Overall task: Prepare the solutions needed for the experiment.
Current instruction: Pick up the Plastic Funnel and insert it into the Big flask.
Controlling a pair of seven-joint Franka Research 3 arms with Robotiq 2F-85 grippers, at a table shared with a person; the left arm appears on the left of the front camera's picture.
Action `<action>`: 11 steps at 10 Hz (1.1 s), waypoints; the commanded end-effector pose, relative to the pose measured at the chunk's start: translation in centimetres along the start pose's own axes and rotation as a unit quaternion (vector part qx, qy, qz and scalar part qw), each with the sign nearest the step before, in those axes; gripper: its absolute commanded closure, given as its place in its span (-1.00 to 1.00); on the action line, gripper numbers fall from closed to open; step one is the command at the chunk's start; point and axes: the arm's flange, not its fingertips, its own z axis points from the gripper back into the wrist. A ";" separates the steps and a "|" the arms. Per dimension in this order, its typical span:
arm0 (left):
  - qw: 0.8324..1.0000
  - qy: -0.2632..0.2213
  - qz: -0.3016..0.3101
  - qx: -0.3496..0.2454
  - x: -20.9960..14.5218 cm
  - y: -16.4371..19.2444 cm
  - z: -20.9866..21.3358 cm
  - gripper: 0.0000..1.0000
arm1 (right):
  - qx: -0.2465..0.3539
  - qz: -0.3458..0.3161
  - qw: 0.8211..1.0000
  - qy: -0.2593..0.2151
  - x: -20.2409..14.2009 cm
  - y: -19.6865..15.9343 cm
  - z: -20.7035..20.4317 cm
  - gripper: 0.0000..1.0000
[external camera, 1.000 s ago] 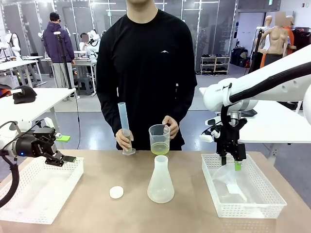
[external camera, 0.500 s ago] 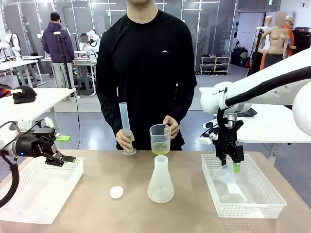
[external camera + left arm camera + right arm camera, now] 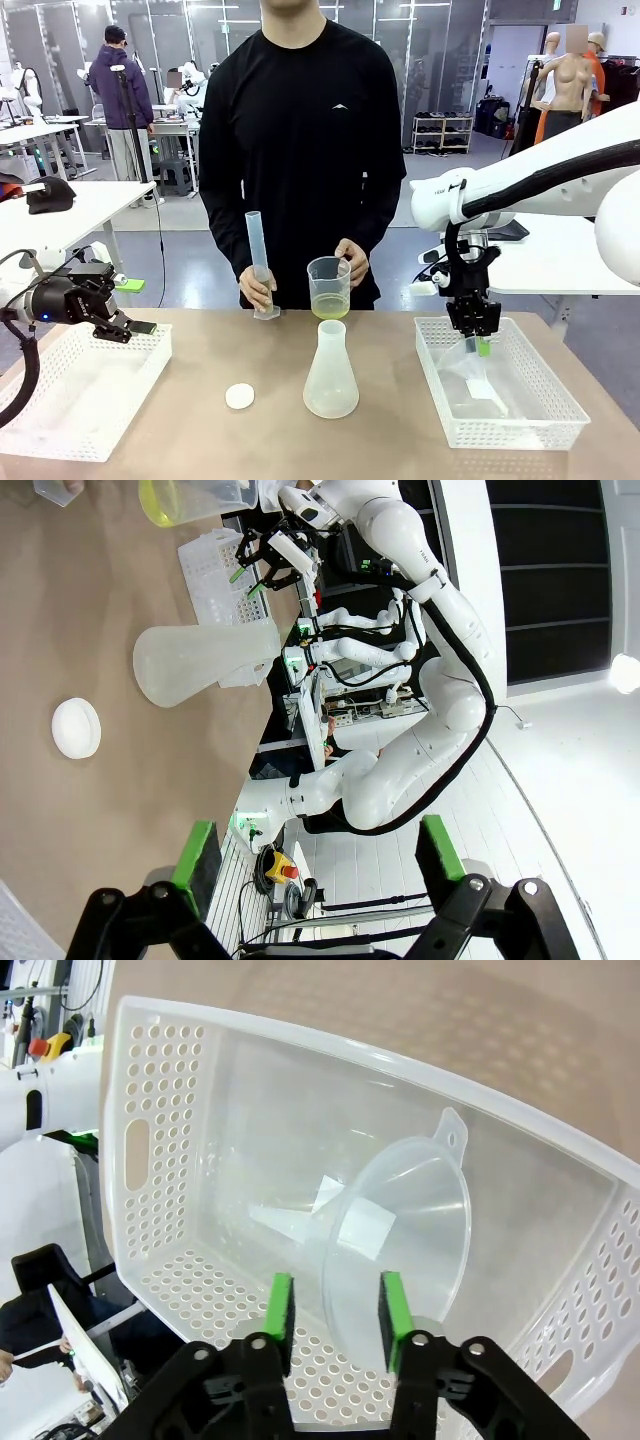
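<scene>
The solutions (image 3: 329,306), a light, spillable layer in the beaker (image 3: 328,272) held by the person (image 3: 300,130), warranted an upright hold on the beaker wall; left gripper (image 3: 337,1310) had its fingers spread, holding nothing, and right gripper was closing on the funnel.

Beaker (image 3: 215,495) of solutions (image 3: 163,505), top-cropped

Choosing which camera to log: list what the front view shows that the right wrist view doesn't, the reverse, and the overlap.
Front view: the person's hands on a graduated cylinder and a beaker holding the solutions, the conical flask, the white cap, the left pincer. Right wrist view: the funnel's rim seen between the green pads of the closing right pincer, plus the rim's hanging tab. Both: right pincer, funnel, right basket.
</scene>
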 end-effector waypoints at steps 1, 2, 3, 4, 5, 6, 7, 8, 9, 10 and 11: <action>1.000 0.002 -0.005 0.001 0.0 -0.1 -0.1 -1.00 | -0.002 0.008 1.000 0.001 -0.2 -0.6 0.3 0.52; 1.000 0.002 -0.005 0.001 0.0 -0.1 -0.1 -1.00 | 0.000 0.012 1.000 0.003 -0.3 -0.6 0.3 0.87; 1.000 0.002 -0.005 0.001 0.0 -0.1 -0.1 -1.00 | 0.002 0.013 1.000 0.003 -0.3 -0.6 0.3 0.91; 1.000 0.002 -0.005 0.001 0.0 -0.1 -0.1 -1.00 | 0.001 0.015 1.000 0.003 -0.3 -0.6 0.3 1.00; 1.000 0.002 -0.005 0.001 0.0 -0.1 -0.1 -1.00 | 0.000 0.016 1.000 0.001 -0.3 -0.6 0.3 1.00; 1.000 0.002 -0.005 0.001 0.0 -0.1 -0.1 -1.00 | -0.001 0.016 1.000 0.000 -0.2 -0.5 0.3 1.00; 1.000 0.002 -0.005 0.001 0.0 -0.1 -0.1 -1.00 | 0.003 -0.009 1.000 0.007 0.2 0.1 0.4 1.00; 1.000 0.002 -0.005 0.001 0.0 -0.1 -0.1 -1.00 | -0.025 -0.041 0.999 0.002 1.0 1.5 1.0 1.00; 1.000 0.002 -0.005 0.001 0.0 -0.1 -0.1 -1.00 | -0.052 -0.066 0.996 -0.001 1.8 3.2 1.9 1.00; 1.000 0.002 -0.005 0.001 0.0 -0.1 -0.1 -1.00 | -0.086 -0.099 0.991 0.012 2.7 5.2 3.0 1.00; 1.000 0.002 -0.005 0.001 0.0 -0.1 -0.1 -1.00 | -0.117 -0.139 0.983 0.034 3.6 7.3 4.3 1.00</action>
